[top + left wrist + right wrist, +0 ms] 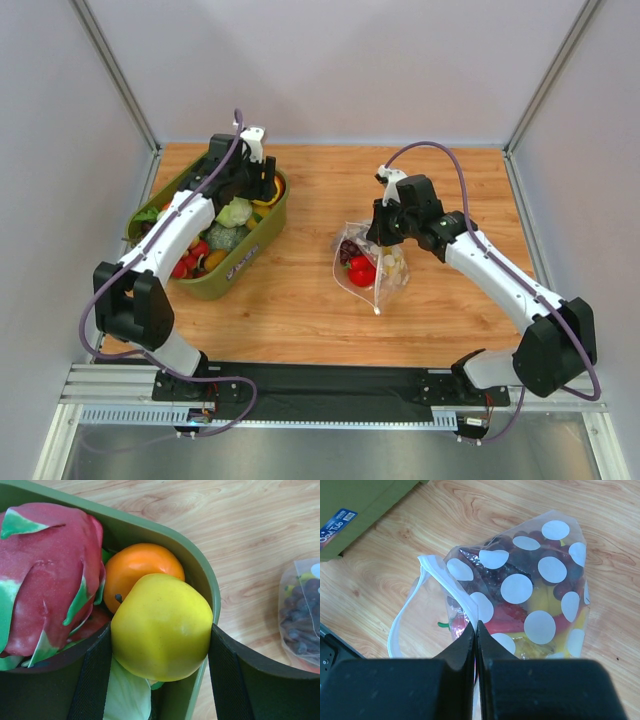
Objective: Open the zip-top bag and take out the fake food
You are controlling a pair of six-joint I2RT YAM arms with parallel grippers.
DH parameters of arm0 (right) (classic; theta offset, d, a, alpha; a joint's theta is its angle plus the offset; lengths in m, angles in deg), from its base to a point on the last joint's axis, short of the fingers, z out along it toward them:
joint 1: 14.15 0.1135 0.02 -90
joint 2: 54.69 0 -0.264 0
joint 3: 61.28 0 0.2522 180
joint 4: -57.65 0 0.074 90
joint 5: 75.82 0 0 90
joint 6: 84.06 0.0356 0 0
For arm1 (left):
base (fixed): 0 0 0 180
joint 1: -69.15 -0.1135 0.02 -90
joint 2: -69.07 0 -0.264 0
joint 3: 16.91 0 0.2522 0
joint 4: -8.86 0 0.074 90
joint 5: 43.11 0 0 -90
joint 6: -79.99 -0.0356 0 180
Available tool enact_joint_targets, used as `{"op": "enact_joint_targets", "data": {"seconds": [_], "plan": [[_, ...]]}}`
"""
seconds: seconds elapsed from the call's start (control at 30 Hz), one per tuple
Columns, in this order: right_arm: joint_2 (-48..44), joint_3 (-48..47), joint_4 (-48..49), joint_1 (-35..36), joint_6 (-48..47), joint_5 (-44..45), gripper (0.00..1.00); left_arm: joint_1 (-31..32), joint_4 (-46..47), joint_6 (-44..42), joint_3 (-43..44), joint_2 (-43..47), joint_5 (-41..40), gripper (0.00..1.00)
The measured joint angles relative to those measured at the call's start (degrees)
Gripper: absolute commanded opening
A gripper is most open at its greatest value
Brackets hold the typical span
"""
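The zip-top bag lies mid-table, clear with whitish dots, its mouth gaping open. In the right wrist view the bag holds purple grapes, a red chili and yellow pieces. My right gripper is shut on one lip of the zip strip, fingers pinched together. My left gripper is over the far end of the bin, shut on a yellow fruit held between both pads.
The olive-green bin at the left holds a pink dragon fruit, an orange fruit, a green cabbage and other toys. Its rim runs under the yellow fruit. The bag's edge shows at the right.
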Motion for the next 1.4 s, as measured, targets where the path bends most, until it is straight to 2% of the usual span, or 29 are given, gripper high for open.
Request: {"op": "enact_joint_targets", "data": {"seconds": [0.03,0.1,0.13,0.2,0.37,0.67,0.7,1.07,1.4], "plan": [[0.1,0.0,0.0,0.0,0.0,-0.1,0.00,0.4,-0.5,-0.4,0.4,-0.2,-0.9,0.34],[0.3,0.0,0.0,-0.1,0.0,-0.2,0.00,1.2,-1.5,-1.2,1.1,-0.8,-2.3,0.46],[0.4,0.0,0.0,-0.1,0.0,-0.2,0.00,1.5,-1.8,-1.4,1.2,-1.0,-2.8,0.57],[0.5,0.0,0.0,-0.1,0.0,-0.3,0.00,2.0,-2.2,-1.9,1.3,-1.4,-4.0,0.59],[0.5,0.0,0.0,-0.1,0.0,-0.5,0.00,2.1,-2.4,-2.1,1.5,-1.5,-5.0,0.80],[0.5,0.0,0.0,-0.2,0.0,-0.6,0.00,2.3,-3.4,-2.5,2.3,-1.5,-6.4,0.92],[0.5,0.0,0.0,-0.2,0.0,-0.7,0.00,2.3,-3.5,-2.6,2.3,-1.4,-6.4,0.99],[0.5,0.0,0.0,-0.2,0.0,-0.7,0.00,3.2,-3.8,-3.7,2.3,1.2,-6.5,0.99],[0.5,0.0,-0.3,-0.6,-0.1,-0.5,0.00,10.9,-3.1,-5.1,4.1,9.5,-4.8,0.99]]}}
